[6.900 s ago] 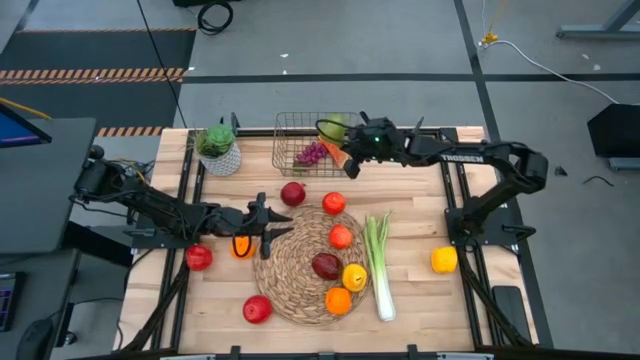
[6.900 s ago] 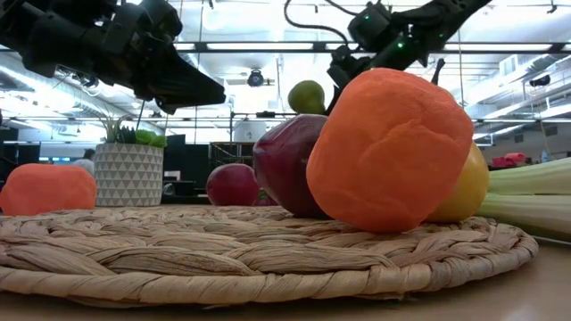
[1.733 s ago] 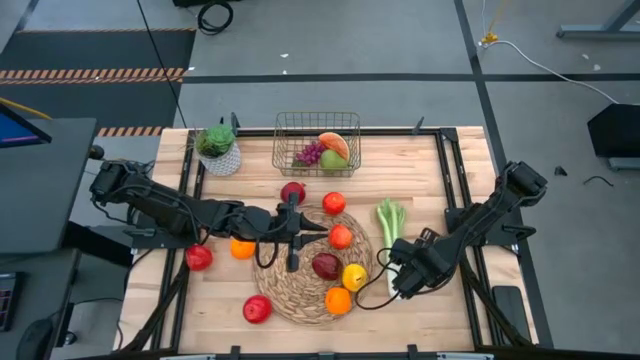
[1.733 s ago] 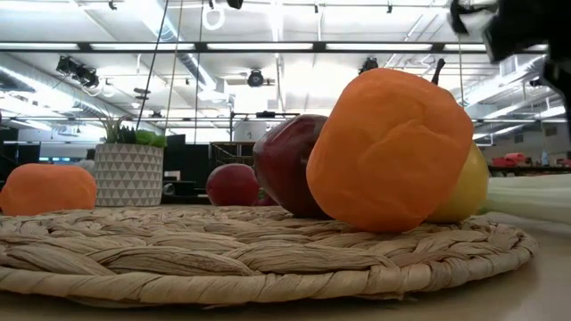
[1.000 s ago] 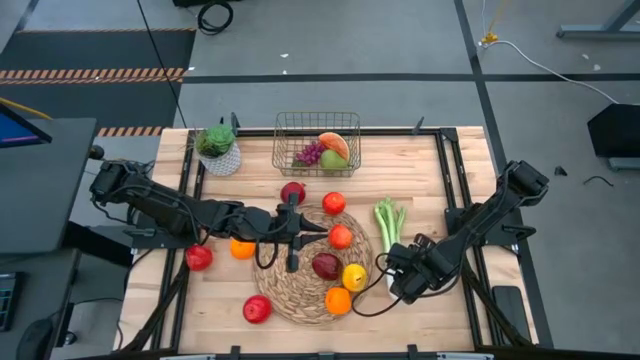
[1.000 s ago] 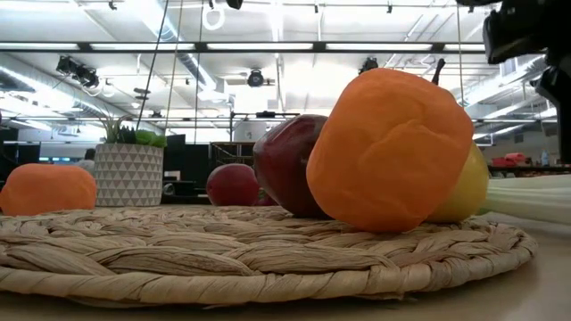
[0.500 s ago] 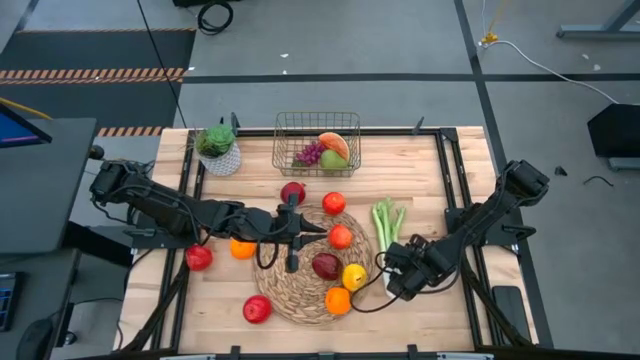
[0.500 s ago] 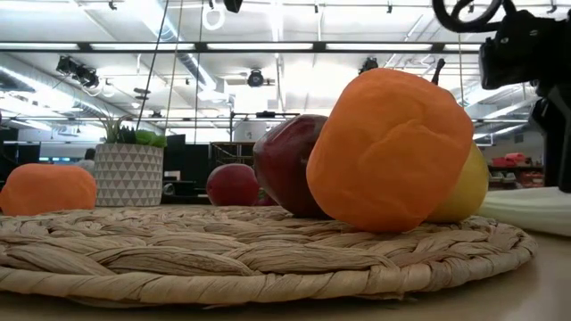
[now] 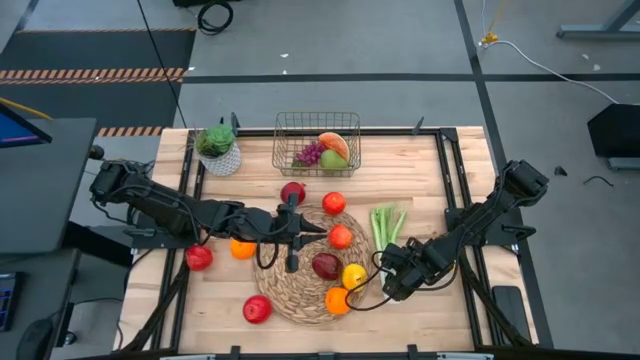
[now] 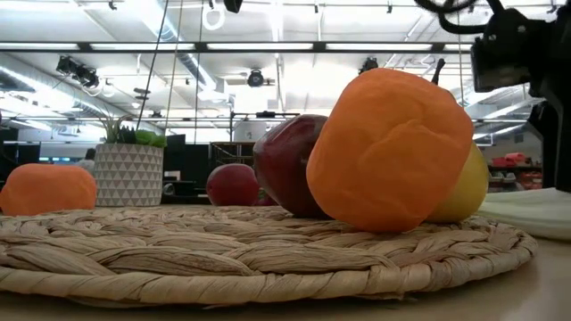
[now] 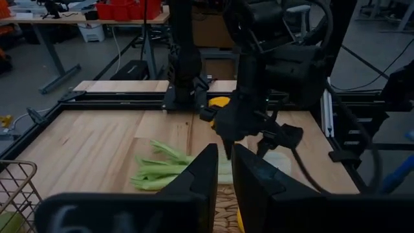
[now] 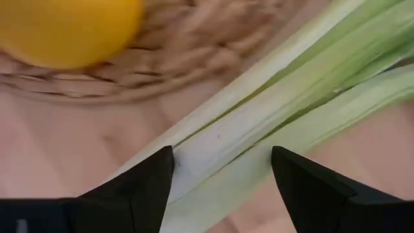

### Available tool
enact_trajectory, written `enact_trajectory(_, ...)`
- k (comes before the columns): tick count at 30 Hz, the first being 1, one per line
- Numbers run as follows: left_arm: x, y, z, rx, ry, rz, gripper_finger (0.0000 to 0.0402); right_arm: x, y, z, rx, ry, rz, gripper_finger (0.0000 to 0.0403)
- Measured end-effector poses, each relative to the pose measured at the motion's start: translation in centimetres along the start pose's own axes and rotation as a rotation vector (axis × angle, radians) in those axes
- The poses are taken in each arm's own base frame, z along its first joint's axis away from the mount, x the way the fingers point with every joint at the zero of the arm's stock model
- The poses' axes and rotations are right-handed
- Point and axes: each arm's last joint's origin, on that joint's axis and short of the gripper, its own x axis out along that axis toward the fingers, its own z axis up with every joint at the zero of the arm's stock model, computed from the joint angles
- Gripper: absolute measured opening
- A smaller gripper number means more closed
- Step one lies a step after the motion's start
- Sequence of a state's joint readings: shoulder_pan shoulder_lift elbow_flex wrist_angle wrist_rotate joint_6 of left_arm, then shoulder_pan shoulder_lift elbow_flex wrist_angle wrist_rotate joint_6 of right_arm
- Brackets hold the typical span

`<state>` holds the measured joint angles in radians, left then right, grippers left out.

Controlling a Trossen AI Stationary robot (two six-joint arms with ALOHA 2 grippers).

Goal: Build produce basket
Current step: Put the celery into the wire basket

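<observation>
1. On the left half of the table I have the left end effector (image 9: 291, 262) parked over the round woven mat (image 9: 290, 285), fingers together and empty.
2. Far centre stands the basket (image 9: 288, 128), already loaded with some produce.
3. Right of the mat lies the leek (image 9: 386, 224), my current step: the right end effector (image 9: 393, 271) is down at its white stem (image 12: 213, 142), fingers spread to either side, not yet clamped.
4. The leek's long axis runs near to far, leaves pointing far, stem near.
5. Next, I judge, I close on the stem, lift, and carry it to the basket.
</observation>
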<state>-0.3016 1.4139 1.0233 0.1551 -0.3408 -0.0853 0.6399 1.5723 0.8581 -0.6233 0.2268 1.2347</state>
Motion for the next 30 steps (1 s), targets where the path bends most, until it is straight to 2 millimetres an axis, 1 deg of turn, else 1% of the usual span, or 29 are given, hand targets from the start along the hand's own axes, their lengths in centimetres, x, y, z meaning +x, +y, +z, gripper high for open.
enact_trajectory(3,0.0,0.0,0.0,-0.001,0.0,0.0,0.0048,0.1,0.3,0.4,-0.016,0.002,0.047,0.0257)
enact_trajectory(7,0.0,0.0,0.0,-0.001,0.0,0.0,0.0048,0.2,0.1,0.5,-0.031,0.025,0.042,0.0254)
enact_trajectory(12,0.0,0.0,0.0,-0.001,0.0,0.0,0.0046,1.2,-1.1,0.6,-0.012,0.041,0.029,0.0252)
enact_trajectory(16,0.0,0.0,0.0,-0.001,0.0,0.0,0.0046,1.8,-1.9,0.5,-0.041,0.051,0.015,0.0235)
enact_trajectory(19,0.0,0.0,0.0,0.0,0.002,0.0,0.0047,1.9,-2.1,0.5,-0.089,0.053,0.01,0.0206)
enact_trajectory(22,0.0,0.0,0.0,0.0,0.002,0.0,0.0048,1.9,-2.2,0.8,-0.128,0.058,0.001,0.0169)
enact_trajectory(30,0.0,0.0,0.0,0.001,0.003,0.0,0.0047,1.9,-2.6,1.5,-0.2,0.066,-0.038,0.004)
